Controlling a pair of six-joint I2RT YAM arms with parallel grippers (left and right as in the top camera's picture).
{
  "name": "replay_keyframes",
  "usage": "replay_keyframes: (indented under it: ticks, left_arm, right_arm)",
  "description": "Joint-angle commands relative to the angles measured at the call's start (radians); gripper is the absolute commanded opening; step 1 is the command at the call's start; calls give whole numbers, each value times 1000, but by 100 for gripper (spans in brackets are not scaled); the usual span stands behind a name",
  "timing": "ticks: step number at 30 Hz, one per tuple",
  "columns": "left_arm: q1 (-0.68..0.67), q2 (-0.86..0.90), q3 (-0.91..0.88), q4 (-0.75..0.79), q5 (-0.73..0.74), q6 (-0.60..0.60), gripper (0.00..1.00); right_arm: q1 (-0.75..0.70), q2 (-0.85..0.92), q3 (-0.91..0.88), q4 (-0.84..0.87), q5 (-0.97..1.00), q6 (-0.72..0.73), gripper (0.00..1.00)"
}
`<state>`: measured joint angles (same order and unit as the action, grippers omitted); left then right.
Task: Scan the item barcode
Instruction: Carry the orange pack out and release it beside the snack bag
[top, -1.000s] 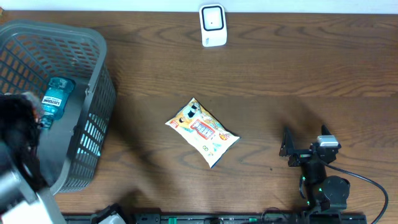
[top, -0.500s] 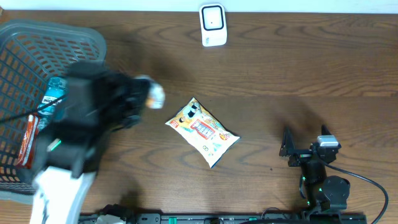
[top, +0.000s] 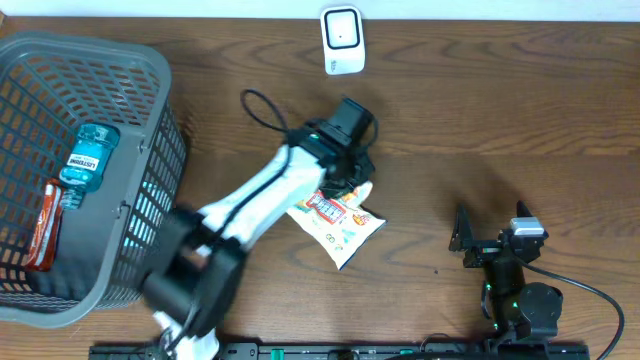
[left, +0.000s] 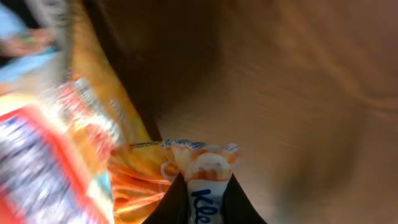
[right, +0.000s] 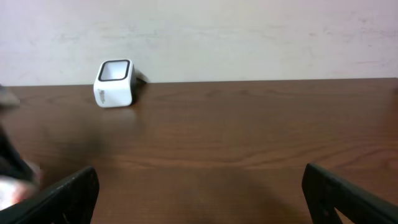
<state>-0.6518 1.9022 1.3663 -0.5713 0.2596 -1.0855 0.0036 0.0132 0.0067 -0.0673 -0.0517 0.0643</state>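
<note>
grey plastic lattice basket (top: 165, 170) at far left, rigid and open-topped; inside it a clear blue mouthwash bottle (top: 88, 155) and a flat red packet (top: 42, 225), neither part of the step in hand. left gripper (left: 204, 193) reached out over mid-table, jaws nearly closed and pinched on one end of a small tissue pack (left: 205, 165): soft white film, blue lettering, orange print, crumpled at the seam. pack held just above and beside a snack bag (top: 340, 225), glossy crinkled foil in yellow, red and white, lying flat on the wood; contact between pack and bag not determinable.

judged step: set-down of the gripped pack at mid-table; the scanner (top: 341, 40), a small white rounded block with a dark window, upright at the far edge, well apart from the pack. barcode not visible on the face in view. next move judged to call for an opening of the jaws to release the pack by the snack bag; thin film likely to sag.

right gripper (right: 200, 171) at right, jaws spread wide, nothing between them, parked low over the dark wood-grain table (top: 520, 110).
</note>
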Motion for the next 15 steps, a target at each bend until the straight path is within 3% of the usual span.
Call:
replay_keyframes:
  ticks: [1,4,6,7,10,15]
  left_arm:
    - [-19,87,-6,37,-10,19,7]
    - [-29,119,-6,59,-6,63,8]
    - [-34,108,-3,83,13,152,25]
    - [-34,101,0,94,37,194,39]
    - [-34,69,11,97,87,240,68]
    - [-34,-27,11,90,89,288,83]
  right_arm:
    - [-5,-2,-1,-4,1,-2,99]
    - [-5,-2,-1,-4,1,-2,99]
    - [-5,-2,-1,-4,1,-2,99]
    - [-5,-2,-1,-4,1,-2,99]
    - [-5,-2,-1,-4,1,-2,99]
    - [-5,-2,-1,-4,1,-2,99]
